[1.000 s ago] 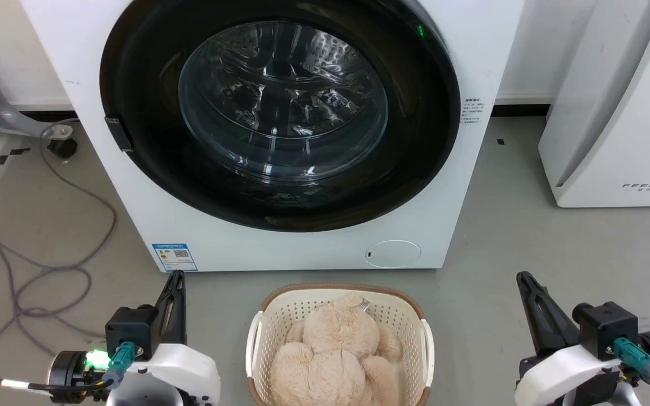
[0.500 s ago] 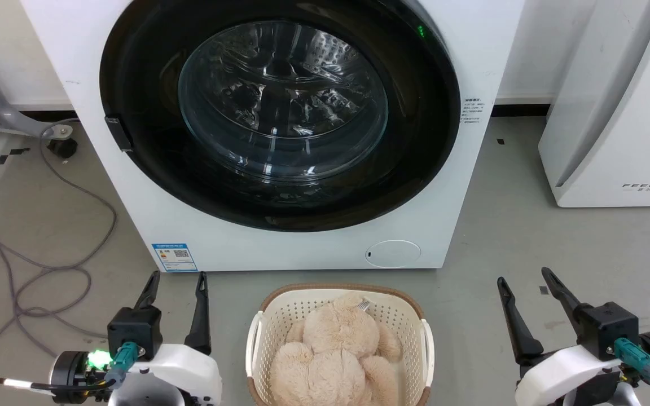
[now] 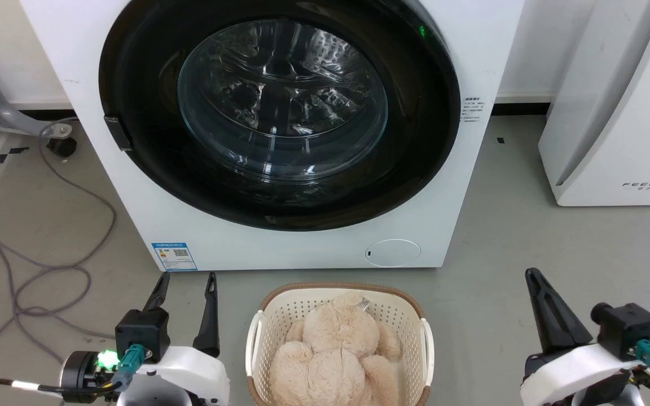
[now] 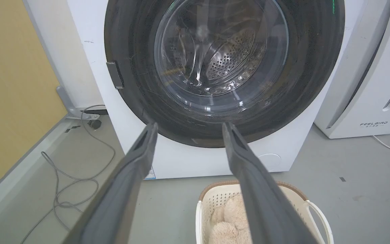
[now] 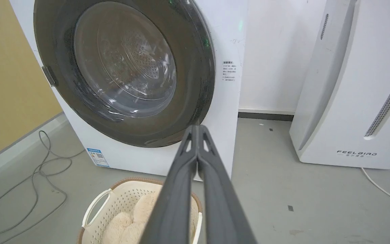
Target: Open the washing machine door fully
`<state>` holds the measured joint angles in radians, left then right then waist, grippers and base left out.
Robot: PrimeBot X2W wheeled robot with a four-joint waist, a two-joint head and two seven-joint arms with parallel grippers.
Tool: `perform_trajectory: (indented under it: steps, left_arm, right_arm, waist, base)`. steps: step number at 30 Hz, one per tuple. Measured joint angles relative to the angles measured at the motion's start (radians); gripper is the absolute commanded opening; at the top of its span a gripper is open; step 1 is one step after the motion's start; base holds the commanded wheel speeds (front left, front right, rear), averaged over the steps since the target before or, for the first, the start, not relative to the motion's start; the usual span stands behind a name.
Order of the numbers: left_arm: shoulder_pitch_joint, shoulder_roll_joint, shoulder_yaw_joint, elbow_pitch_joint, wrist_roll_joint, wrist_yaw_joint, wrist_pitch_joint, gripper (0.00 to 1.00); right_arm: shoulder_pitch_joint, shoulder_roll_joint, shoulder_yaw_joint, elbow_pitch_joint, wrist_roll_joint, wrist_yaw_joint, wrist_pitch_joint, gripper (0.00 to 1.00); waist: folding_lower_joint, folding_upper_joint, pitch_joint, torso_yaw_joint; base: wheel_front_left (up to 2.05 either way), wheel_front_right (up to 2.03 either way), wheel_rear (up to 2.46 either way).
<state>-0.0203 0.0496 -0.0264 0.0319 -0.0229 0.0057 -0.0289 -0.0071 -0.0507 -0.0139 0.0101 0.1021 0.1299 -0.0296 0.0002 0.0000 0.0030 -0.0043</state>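
Holding the left gripper (image 3: 187,277) splayed wide, grasping nothing; clamping the fingers of the right gripper (image 3: 532,274) tight together, likewise empty. Facing the large round glossy black washing machine door (image 3: 280,113) with its bulging glass window, ahead of and above both grippers, well apart from either, seemingly lying shut against the white front-loading washing machine (image 3: 302,251). Catching the perforated steel drum (image 4: 229,61) through the glass from the left wrist, getting mostly reflections from the head. Picking out the white slotted "FEELBIRD" appliance (image 5: 361,84) beyond the right fingertips. Flanking a cream perforated plastic basket (image 3: 254,338) holding a beige plush toy (image 3: 336,349).
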Motion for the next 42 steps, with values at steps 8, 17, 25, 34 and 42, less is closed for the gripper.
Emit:
perform_trajectory:
  steps: [8,17,25,34,42]
  left_arm:
    - [-0.002,0.0,-0.02,0.009,-0.016,0.0,-0.018,1.0]
    - [-0.01,0.0,-0.031,0.01,-0.025,0.0,-0.035,1.0]
    - [-0.024,0.0,-0.046,0.01,-0.03,0.0,-0.053,1.0]
    - [-0.047,0.0,-0.06,0.006,-0.032,0.0,-0.073,1.0]
    - [-0.073,0.0,-0.071,-0.003,-0.032,-0.008,-0.089,1.0]
  right_arm:
    - [-0.002,0.0,-0.014,0.025,0.195,0.0,-0.018,0.0]
    - [-0.052,0.0,-0.039,0.081,0.399,0.0,-0.036,0.0]
    - [-0.137,-0.007,-0.057,0.154,0.616,0.0,-0.053,0.0]
    - [-0.27,-0.062,-0.068,0.267,0.882,0.0,-0.07,0.0]
    - [-0.411,-0.134,-0.047,0.365,1.082,0.0,-0.088,0.0]
  waist:
    - [-0.0001,0.0,0.0,-0.001]
    - [-0.0001,0.0,0.006,-0.007]
    - [0.0,0.0,0.019,-0.014]
    - [0.0,0.0,0.047,-0.019]
    - [0.0,0.0,0.084,-0.02]
  base:
    - [0.0,0.0,0.0]
    - [0.0,0.0,0.0]
    - [0.0,0.0,0.0]
    - [0.0,0.0,0.0]
    - [0.0,0.0,0.0]
